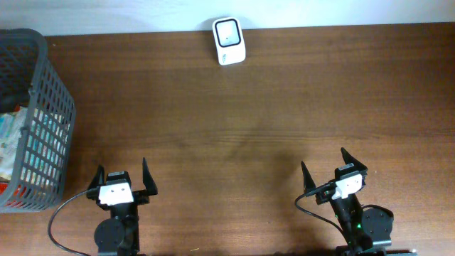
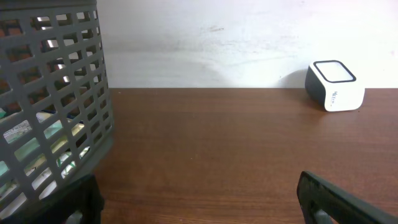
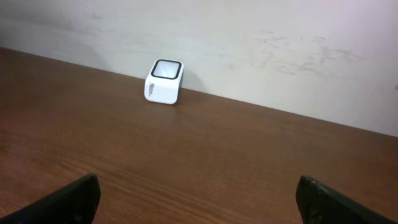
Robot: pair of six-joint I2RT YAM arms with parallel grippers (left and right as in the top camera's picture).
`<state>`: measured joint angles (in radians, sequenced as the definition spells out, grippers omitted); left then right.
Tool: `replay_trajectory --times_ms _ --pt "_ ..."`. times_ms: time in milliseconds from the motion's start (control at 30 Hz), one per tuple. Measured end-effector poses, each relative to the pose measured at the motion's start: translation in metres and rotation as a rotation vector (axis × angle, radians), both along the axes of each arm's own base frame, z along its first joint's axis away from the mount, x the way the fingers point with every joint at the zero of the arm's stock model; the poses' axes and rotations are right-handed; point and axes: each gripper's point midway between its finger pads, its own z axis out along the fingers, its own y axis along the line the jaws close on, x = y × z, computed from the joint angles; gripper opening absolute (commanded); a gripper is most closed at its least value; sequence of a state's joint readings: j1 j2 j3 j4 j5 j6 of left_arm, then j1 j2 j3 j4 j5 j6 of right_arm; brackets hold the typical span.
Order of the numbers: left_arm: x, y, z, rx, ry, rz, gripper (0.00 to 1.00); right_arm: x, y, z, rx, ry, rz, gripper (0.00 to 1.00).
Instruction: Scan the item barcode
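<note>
Waiting with left end effector (image 1: pixel 122 173) and right end effector (image 1: pixel 324 162) spread wide, empty, above the brown wooden bench (image 1: pixel 249 121).
A reach may snag the grey plastic lattice basket (image 1: pixel 50 107) at far left, or show the small white scanner box (image 1: pixel 229 40), well apart at the far edge, a codeless face. The teal-and-white packets (image 1: pixel 7 135) lie inside the basket; no barcode is legible.

White scanner (image 3: pixel 165 82) on table (image 3: pixel 236 162), by wall (image 3: pixel 249 43).

A white scanner (image 1: pixel 229 41) with a dark-rimmed window faces up at the table's (image 1: pixel 249 128) far edge. Packets (image 1: pixel 8 142) lie in the grey basket (image 1: pixel 53 99), far left.
</note>
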<state>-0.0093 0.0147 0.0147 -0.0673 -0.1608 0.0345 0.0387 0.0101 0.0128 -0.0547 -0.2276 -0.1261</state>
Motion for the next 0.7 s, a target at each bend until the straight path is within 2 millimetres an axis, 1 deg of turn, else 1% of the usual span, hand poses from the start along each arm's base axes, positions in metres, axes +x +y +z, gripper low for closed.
replay_trajectory --times_ms 400,600,633,700 --pt "0.000 0.000 0.000 0.000 -0.001 -0.002 0.99 0.000 0.000 0.000 0.000 0.000 0.000 0.98" --pt "0.001 -0.008 -0.001 -0.003 0.007 -0.048 0.99 0.000 0.000 0.000 0.000 0.000 0.000 0.99" --pt "0.000 -0.009 0.000 -0.004 0.011 -0.051 0.99 0.000 0.000 0.000 0.000 0.000 0.000 0.99" --pt "-0.003 -0.010 0.015 -0.003 0.019 -0.056 0.99 0.000 0.000 0.000 0.000 0.000 0.000 0.99"
